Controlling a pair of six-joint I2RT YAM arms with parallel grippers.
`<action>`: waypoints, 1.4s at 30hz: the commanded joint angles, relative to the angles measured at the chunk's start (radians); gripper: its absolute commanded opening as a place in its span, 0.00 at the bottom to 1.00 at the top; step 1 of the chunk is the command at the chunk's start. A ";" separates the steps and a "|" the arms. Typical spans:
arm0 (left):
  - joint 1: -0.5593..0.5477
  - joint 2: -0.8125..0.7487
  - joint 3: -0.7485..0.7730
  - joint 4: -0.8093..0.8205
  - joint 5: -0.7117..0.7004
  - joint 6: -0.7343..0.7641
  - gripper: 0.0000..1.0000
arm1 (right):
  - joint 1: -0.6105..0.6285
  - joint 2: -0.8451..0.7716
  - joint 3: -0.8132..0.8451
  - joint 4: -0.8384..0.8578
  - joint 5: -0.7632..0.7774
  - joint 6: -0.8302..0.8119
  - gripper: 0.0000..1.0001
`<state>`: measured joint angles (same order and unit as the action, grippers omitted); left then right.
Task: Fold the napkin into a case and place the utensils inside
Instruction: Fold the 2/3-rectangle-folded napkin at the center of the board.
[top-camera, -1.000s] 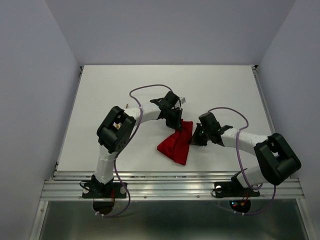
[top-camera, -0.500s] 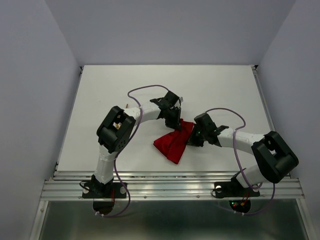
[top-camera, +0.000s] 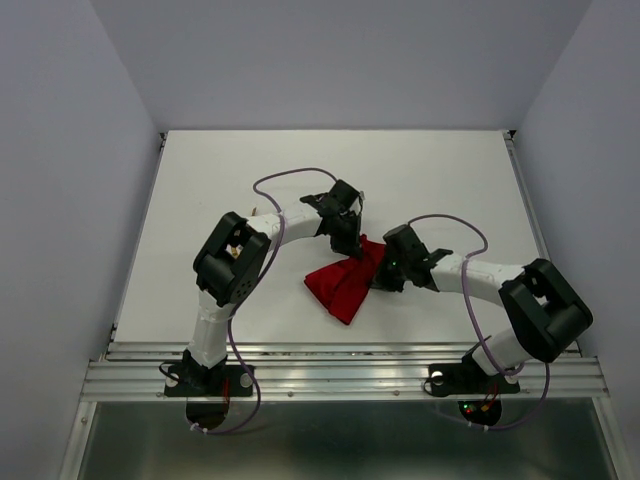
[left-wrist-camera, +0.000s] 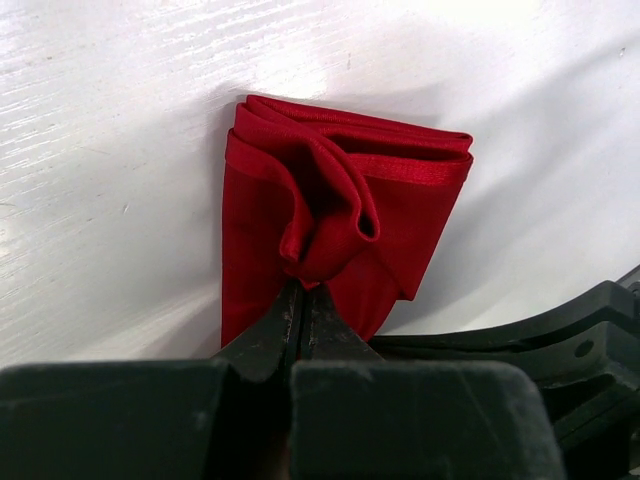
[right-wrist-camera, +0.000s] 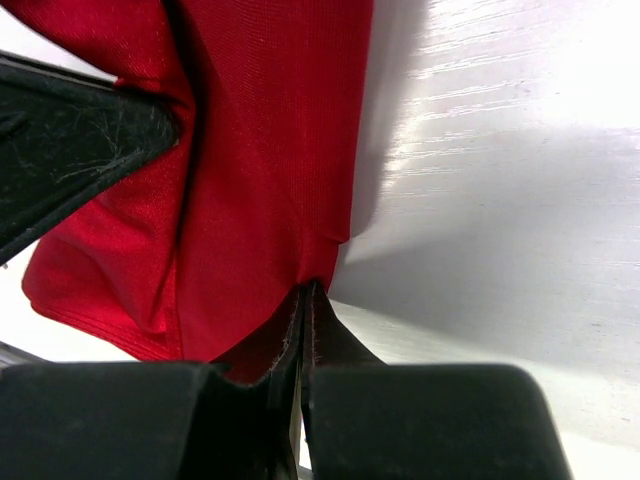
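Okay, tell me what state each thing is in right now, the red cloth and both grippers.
napkin: folded in layers, rumpled in the middle, pinched by both grippers.
left gripper: shut on a bunched fold of the napkin.
right gripper: shut on the napkin's edge.

White worktop (top-camera: 200, 200), matte, with faint grain streaks in the close views. Plain pale lavender-grey walls box it in: far wall (top-camera: 340, 60), left wall (top-camera: 60, 220), right wall (top-camera: 600, 150). Ribbed aluminium rail (top-camera: 340, 372) runs along the near edge, dull metal sheet (top-camera: 340, 440) below. Light soft and even.
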<state>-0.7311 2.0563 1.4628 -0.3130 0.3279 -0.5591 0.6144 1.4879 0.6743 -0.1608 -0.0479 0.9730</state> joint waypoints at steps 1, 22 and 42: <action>-0.001 -0.051 0.057 -0.023 -0.009 -0.005 0.00 | 0.019 0.015 0.039 -0.009 0.028 0.009 0.01; -0.002 0.025 0.087 -0.031 -0.024 -0.081 0.00 | 0.038 0.069 0.093 -0.003 0.043 0.027 0.01; -0.007 0.048 0.114 -0.077 -0.093 0.057 0.00 | 0.028 -0.031 0.172 -0.121 0.180 -0.025 0.41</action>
<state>-0.7319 2.0995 1.5276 -0.3428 0.2577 -0.5724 0.6430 1.5402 0.7948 -0.2207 0.0402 0.9836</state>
